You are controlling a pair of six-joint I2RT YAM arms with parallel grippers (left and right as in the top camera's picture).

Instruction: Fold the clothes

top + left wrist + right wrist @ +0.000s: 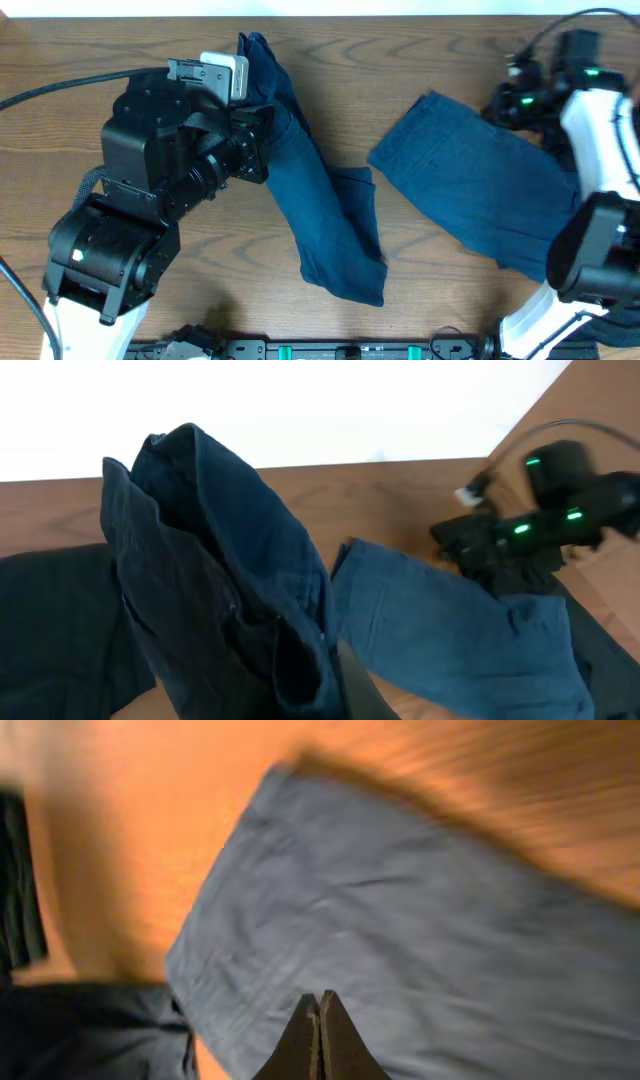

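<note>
A: What is held, and where?
B: The dark navy garment (pixel 330 220) is grasped in the jaws of the left gripper (pixel 265 130). The lighter blue garment (pixel 470 190) is spread on the bench (pixel 400 50), beneath the clenched jaws of the right gripper (pixel 320 1020).

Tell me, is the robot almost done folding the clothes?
Not nearly. Nothing looks neatly folded yet. The left pincer is shut on the dark navy piece, holding one end up. The right pincer is shut over the lighter blue piece, which lies flat. Both pieces need folding.
</note>
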